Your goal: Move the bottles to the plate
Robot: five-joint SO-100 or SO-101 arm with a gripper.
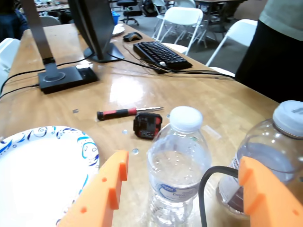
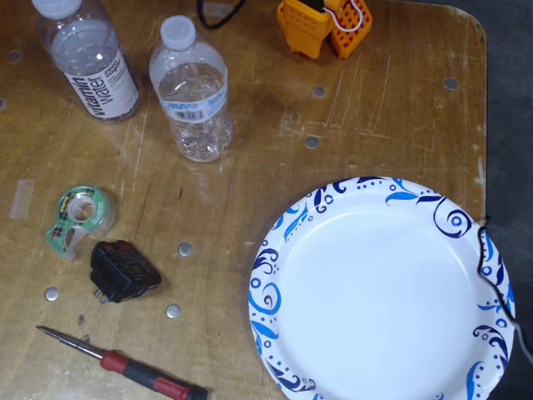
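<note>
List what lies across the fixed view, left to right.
Tape dispenser → vitamin water bottle → black adapter → blue-label bottle → pincer → plate.

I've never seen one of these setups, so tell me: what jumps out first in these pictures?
The big white plate with blue swirls fills the lower right of the fixed view, still empty. Two clear bottles stand upright at the upper left: the blue-label bottle and the vitamin water bottle. In the wrist view, the orange claw stands open short of the blue-label bottle.

White plate (image 2: 379,292) with blue swirls on its rim. Clear bottles (image 2: 193,92) have white caps. Orange jaws, brown bench (image 2: 250,167).
</note>
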